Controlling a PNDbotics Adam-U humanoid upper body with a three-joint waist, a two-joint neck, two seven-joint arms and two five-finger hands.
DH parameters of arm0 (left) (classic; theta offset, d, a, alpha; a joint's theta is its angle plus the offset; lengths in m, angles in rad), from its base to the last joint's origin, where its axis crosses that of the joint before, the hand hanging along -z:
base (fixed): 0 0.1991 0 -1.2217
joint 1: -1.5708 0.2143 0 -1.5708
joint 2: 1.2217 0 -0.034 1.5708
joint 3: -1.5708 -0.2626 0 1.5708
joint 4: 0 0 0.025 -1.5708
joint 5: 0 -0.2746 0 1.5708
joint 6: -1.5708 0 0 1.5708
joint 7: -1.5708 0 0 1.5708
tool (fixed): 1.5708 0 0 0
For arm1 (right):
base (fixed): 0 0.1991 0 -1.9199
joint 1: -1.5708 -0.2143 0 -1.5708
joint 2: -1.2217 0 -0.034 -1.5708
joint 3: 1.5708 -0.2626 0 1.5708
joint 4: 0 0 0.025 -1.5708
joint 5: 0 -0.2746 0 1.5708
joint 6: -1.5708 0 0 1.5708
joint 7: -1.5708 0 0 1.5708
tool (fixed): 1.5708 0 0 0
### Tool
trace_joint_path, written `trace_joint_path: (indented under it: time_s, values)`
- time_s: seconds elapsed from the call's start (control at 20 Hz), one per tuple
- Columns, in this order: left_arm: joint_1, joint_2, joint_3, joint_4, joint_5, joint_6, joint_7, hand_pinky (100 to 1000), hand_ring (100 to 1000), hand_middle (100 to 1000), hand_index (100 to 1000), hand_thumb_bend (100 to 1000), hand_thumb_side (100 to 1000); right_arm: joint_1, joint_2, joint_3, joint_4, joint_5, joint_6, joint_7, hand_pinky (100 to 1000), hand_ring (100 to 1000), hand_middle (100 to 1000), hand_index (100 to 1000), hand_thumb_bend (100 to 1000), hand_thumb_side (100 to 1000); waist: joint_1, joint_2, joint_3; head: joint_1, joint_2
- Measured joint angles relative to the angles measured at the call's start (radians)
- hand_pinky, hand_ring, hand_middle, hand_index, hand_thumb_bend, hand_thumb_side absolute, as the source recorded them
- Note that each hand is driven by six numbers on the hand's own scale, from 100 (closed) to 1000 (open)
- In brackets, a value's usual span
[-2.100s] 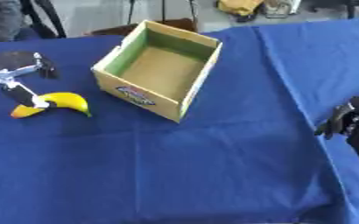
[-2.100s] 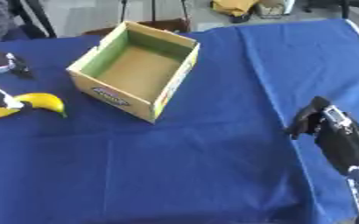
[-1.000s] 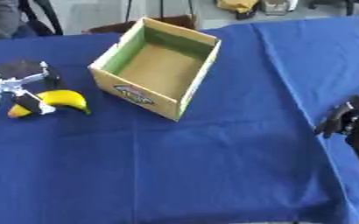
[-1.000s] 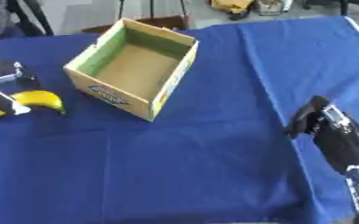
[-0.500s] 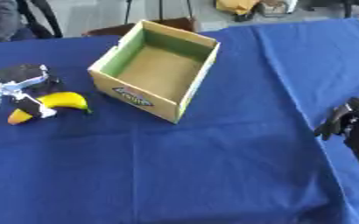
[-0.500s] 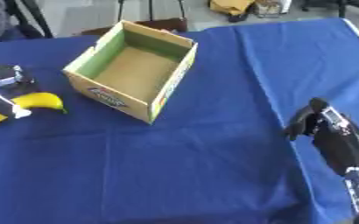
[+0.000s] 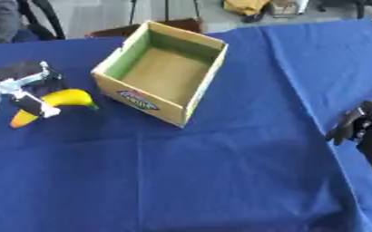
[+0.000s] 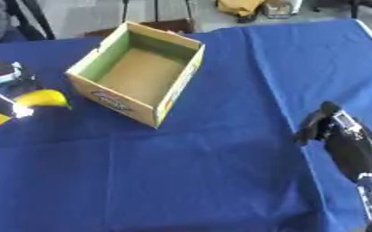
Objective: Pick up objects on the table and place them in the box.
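Note:
A yellow banana (image 7: 67, 97) is at the left of the blue table (image 7: 221, 181), with a dark shadow below it. My left hand (image 7: 13, 89) comes in from the left edge, its fingers curled round the banana's near end. To the right of the banana stands an open cardboard box (image 7: 154, 102) with a green inner wall and nothing inside. My right hand (image 8: 335, 135) hangs at the right side of the table with relaxed fingers, holding nothing and far from the box.
A fold in the blue cloth runs just beside the right hand. Beyond the far edge are chair legs, a brown seat (image 7: 145, 28) and a yellow bundle (image 7: 248, 5) on the floor. A wide stretch of blue cloth lies in front of the box.
My left hand has closed round the banana, which is still in about the same place. The right hand and the box have stayed put.

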Motion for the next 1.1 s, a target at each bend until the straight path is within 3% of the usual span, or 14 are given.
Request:
trace_joint_path:
  time_s: [0.6, 1.1]
  values:
    - [-0.013, 0.042, 0.0, -0.05, 0.053, 0.002, -0.029, 323, 295, 268, 455, 213, 157, 0.005, 0.0, 0.0, 0.0, 0.0, -0.001, 0.0, 517, 375, 312, 513, 100, 822, 0.003, -0.009, 0.003, -0.006, 0.0]
    - [-0.052, 0.07, -0.001, -0.096, 0.121, -0.011, -0.057, 318, 286, 259, 442, 200, 134, 0.009, -0.002, 0.0, 0.002, 0.0, 0.0, 0.0, 517, 375, 312, 512, 100, 818, 0.01, -0.024, 0.001, -0.008, -0.002]
